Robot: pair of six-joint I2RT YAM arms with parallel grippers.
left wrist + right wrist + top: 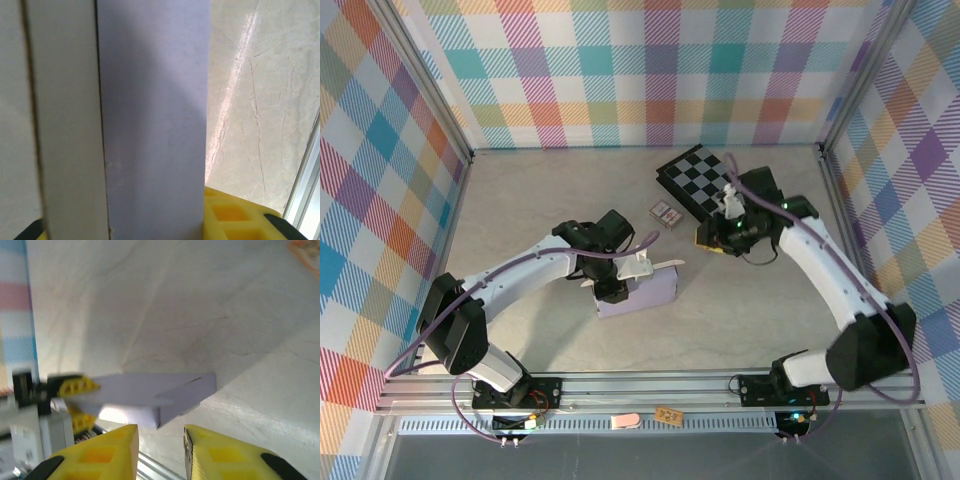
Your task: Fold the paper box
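The paper box (648, 290), pale lavender, stands partly folded near the table's middle. My left gripper (615, 288) is shut on its left end. In the left wrist view a lavender panel of the paper box (150, 125) runs up between the yellow fingers (235, 215), with an off-white face to its left. My right gripper (708, 238) hovers to the box's right, apart from it, by the checkerboard. In the right wrist view my right gripper (160, 450) is open with only table in the gap. Beyond it lies the paper box (150, 390), the left gripper's fingers (77, 387) clamped on its far end.
A black-and-white checkerboard (705, 175) lies at the back right, under the right wrist. Two small patterned card packs (666, 213) sit just left of it. Plaid walls (640, 70) close in three sides. An aluminium rail (650, 385) runs along the near edge.
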